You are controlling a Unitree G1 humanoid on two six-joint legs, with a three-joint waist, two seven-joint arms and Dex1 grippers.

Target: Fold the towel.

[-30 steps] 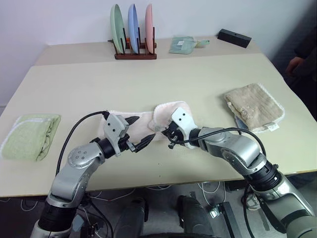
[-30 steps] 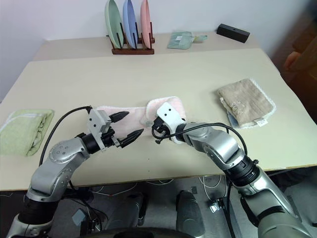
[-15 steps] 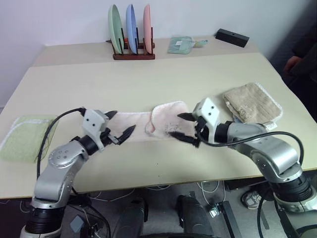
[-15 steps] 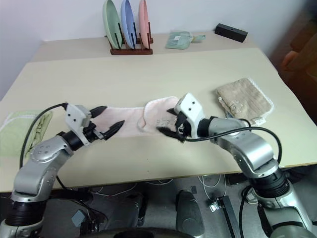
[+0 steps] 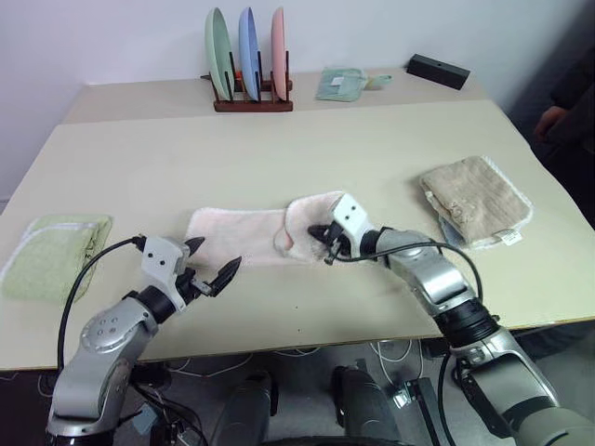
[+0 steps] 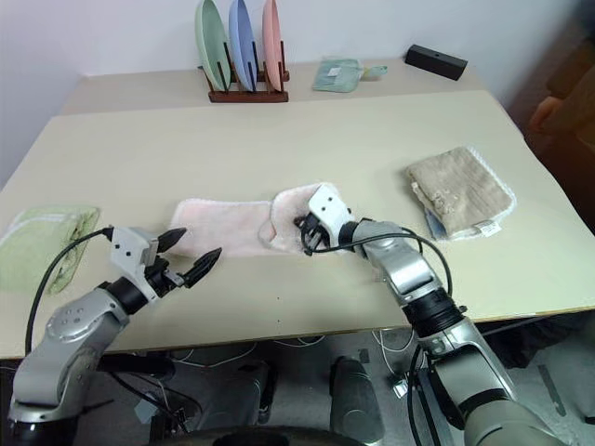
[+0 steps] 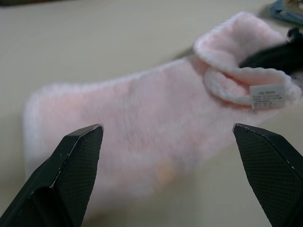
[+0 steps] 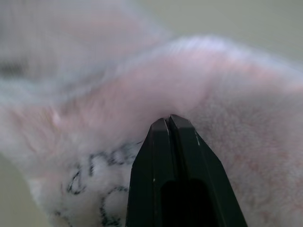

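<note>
Left eye view: the towel (image 5: 251, 234) lies at frame centre on the table (image 5: 372, 158), its right end flopped back over itself. The right claw (image 5: 327, 243) rests on that flap, tips pressed together. The left claw (image 5: 210, 265), lower left, hangs spread wide just short of the towel's near-left corner.

Left wrist view: the towel (image 7: 156, 118) sits between the spread fingers (image 7: 75, 156); nothing is held.

Right wrist view: the closed fingertips (image 8: 169, 124) meet at the pile; I judge no cloth is pinched.

To fold well, pinch the towel's left end and carry it rightward over the flap, corners matched. Bare table surrounds the towel; the near table edge is close.
</note>
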